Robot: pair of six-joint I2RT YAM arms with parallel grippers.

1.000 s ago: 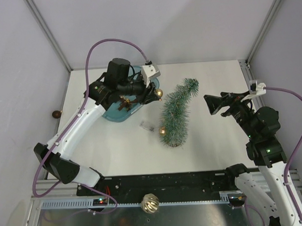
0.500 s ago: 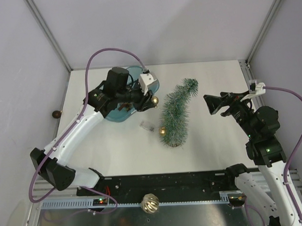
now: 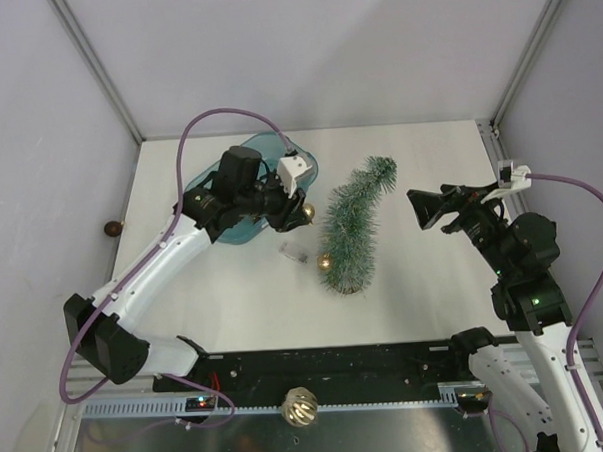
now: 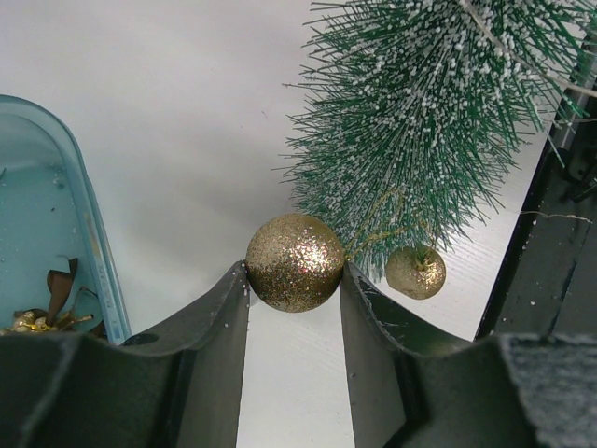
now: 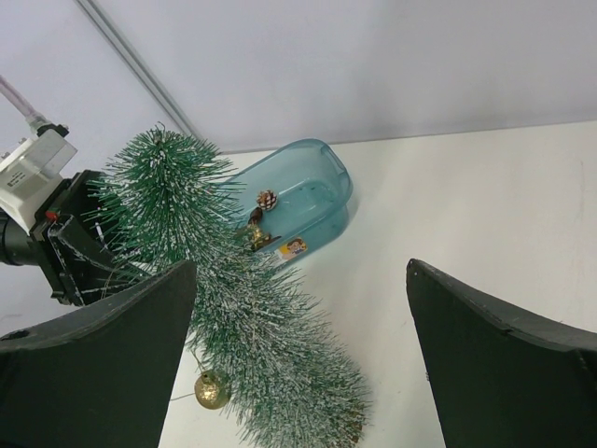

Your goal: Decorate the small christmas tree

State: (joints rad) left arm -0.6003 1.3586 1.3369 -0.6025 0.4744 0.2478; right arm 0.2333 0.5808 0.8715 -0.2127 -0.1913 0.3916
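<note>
Hanging step: left pincer [image 4: 295,273] half-closed on gold bauble [image 4: 295,259] beside small christmas tree [image 4: 438,121]; next, probably lodge it among needles; right pincer [image 5: 300,266] wide open, empty.

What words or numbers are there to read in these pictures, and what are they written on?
None can be read anywhere in these views.
Sticker on the teal tub: it has an orange and white print, but it is too small and blurred to read.
</note>
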